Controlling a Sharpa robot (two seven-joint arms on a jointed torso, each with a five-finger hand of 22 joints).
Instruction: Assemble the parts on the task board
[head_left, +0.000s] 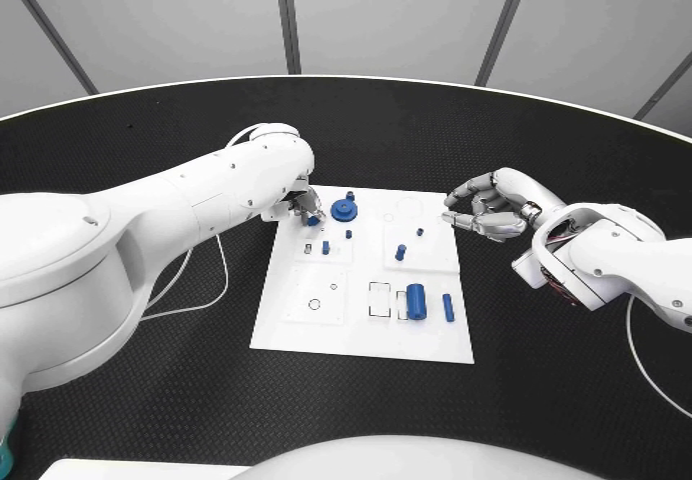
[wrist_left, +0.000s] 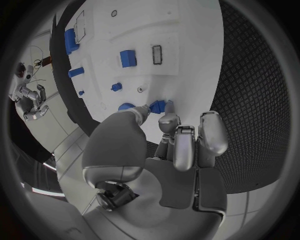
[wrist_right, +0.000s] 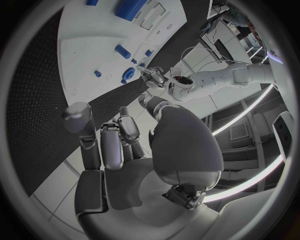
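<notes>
Small blue part (wrist_left: 160, 106) pinched in left hand (wrist_left: 169, 135) fingertips, over task board (head_left: 361, 330).

1. I see the white task board (head_left: 361, 335) lying flat mid-worktop.
2. A round blue part (head_left: 343, 210) sits near its far edge.
3. A blue cylinder (head_left: 415, 301) and slim blue pin (head_left: 449, 307) lie side by side.

table (head_left: 144, 400): I see black, matt, finely textured
task board (head_left: 361, 335): smooth white, plastic-looking
parts (head_left: 417, 301): blue, smooth plastic
right hand (head_left: 488, 206): I read silvery metal, satin
</notes>
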